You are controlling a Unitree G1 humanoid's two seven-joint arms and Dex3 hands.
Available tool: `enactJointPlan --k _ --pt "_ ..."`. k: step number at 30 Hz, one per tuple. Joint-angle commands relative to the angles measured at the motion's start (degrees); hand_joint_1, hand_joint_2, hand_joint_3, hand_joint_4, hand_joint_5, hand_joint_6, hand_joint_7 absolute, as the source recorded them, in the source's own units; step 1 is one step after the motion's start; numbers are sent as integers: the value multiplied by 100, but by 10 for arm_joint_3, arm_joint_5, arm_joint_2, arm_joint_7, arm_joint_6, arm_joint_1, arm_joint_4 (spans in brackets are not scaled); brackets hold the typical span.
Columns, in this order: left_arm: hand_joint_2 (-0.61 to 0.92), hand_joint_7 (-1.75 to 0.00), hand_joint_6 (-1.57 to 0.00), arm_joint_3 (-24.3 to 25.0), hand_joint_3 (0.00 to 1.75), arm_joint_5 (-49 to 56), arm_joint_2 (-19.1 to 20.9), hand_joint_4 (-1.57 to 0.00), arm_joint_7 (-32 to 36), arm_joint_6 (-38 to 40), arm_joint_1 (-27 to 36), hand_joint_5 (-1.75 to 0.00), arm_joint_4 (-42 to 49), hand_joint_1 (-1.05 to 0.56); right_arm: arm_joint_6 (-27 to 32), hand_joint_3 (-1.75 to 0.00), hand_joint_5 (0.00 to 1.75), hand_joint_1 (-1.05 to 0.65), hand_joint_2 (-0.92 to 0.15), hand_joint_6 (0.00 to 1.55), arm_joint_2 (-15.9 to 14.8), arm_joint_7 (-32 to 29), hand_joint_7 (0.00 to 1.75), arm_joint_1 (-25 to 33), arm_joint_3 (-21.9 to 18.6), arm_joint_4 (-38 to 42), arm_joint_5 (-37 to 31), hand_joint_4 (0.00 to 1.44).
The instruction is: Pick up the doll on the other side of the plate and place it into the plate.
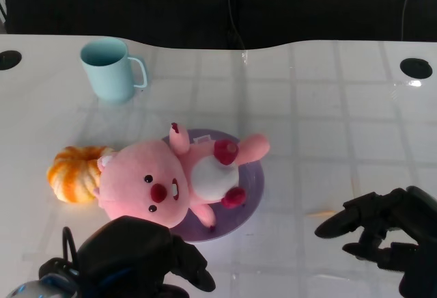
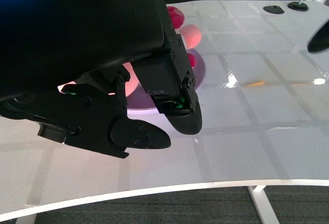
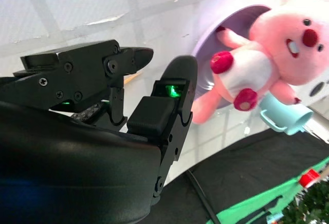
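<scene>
A pink plush doll (image 1: 174,182) with a white belly and dark red paws lies on its back across the purple plate (image 1: 251,183); its head hangs over the plate's left rim. The right wrist view shows the doll (image 3: 267,54) and the plate (image 3: 218,54) too. My left hand (image 1: 133,257) hovers at the near edge just in front of the doll's head, fingers apart and holding nothing. My right hand (image 1: 382,233) sits to the right of the plate, fingers spread and empty. In the left wrist view my left hand (image 2: 139,100) hides most of the doll.
A light blue mug (image 1: 109,69) stands at the back left. An orange and white striped plush (image 1: 74,173) lies left of the doll's head. A thin orange sliver (image 1: 321,212) lies on the white table (image 1: 328,106) near my right hand. Two black holes mark the far corners.
</scene>
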Motion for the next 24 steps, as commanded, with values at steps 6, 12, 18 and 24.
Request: enactJointPlan --k 6,12,18,24 --pt "92 -2 -110 16 24 -17 14 -81 8 -17 3 -114 16 -24 -33 -131 173 1 -38 82 -1 -22 136 -20 7 46 -19 86" --pt "92 -2 -111 21 24 -29 13 -81 5 -17 1 -115 20 -23 -25 -130 175 -1 -39 79 4 -26 142 -31 14 58 -26 84" --pt "92 -2 -110 23 25 -49 9 -78 3 -13 -1 -123 25 -22 -55 -129 175 2 -38 80 5 -38 143 -42 17 92 -25 84" --pt "92 -2 -110 24 26 -51 8 -76 4 -10 -2 -121 27 -23 -50 -131 175 1 -37 80 5 -35 142 -44 18 92 -25 84"
